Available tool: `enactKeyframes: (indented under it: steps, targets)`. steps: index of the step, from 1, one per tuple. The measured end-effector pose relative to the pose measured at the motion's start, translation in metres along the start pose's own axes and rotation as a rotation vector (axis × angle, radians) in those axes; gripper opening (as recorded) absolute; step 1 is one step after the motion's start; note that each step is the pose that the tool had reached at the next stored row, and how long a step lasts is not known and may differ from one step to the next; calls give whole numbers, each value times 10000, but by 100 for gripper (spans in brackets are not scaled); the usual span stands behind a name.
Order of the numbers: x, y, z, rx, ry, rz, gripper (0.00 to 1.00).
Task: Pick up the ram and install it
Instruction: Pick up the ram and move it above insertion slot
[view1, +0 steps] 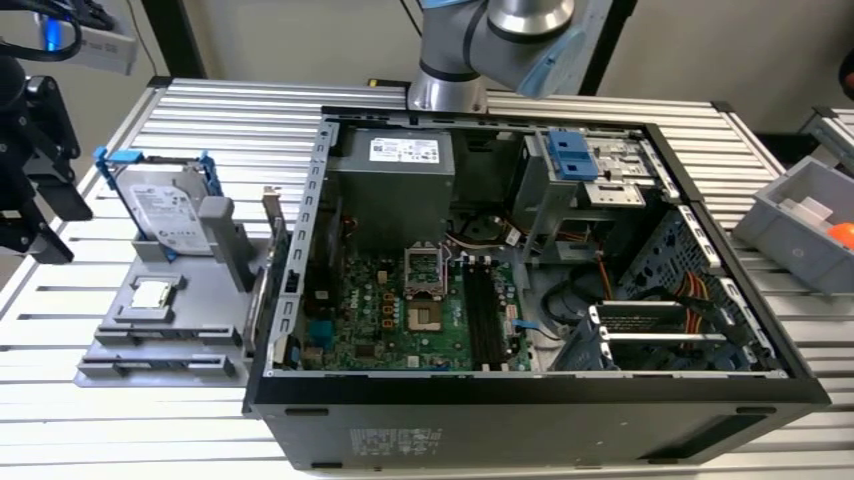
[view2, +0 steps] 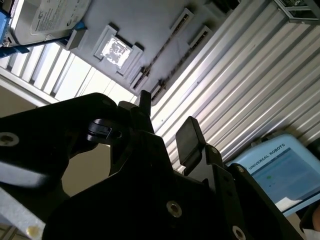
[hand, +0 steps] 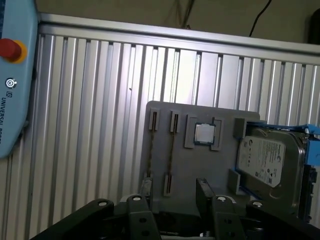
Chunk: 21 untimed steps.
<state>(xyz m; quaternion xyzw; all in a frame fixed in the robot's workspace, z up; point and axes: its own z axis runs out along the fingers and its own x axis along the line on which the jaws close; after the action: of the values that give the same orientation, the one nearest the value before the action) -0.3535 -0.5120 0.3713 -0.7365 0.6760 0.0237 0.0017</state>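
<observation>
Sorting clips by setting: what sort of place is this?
Probably a robotics lab workcell for computer assembly: an open desktop computer case lies on a slatted aluminium table, a grey fixture beside it holds a hard drive and processor chip, and a robot arm rises behind it.

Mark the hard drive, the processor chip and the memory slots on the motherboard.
hard drive (view1: 167, 210), exterior view, on its silver labelled face.
processor chip (hand: 204, 133), first wrist view, centre of its metal lid.
memory slots (view1: 481, 315), exterior view, midway along the black slots.
</observation>
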Motion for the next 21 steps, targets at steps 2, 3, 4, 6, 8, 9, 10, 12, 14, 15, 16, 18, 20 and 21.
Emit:
enactKeyframes:
  steps: [2,3,4,6,8,9,10,12,14,15,16,18,20,21]
  targets:
    - [0,-1,17,0,0,0,100]
    - [0,-1,23,0,1,0,100]
    - [1,-1,29,0,0,0,100]
    - [1,-1,37,-1,1,0,100]
    - [2,-1,47,1,0,0,100]
    - [1,-2,50,-1,1,0,100]
    - [2,-2,53,-1,1,0,100]
    - [2,-2,58,0,1,0,100]
    - [2,-2,70,3,-1,0,100]
    - [3,-2,77,3,-1,0,100]
    - [3,-3,81,0,1,0,100]
    - [3,-2,84,-2,2,0,100]
    - [3,-3,90,1,0,0,100]
    - [3,-3,94,2,0,-1,100]
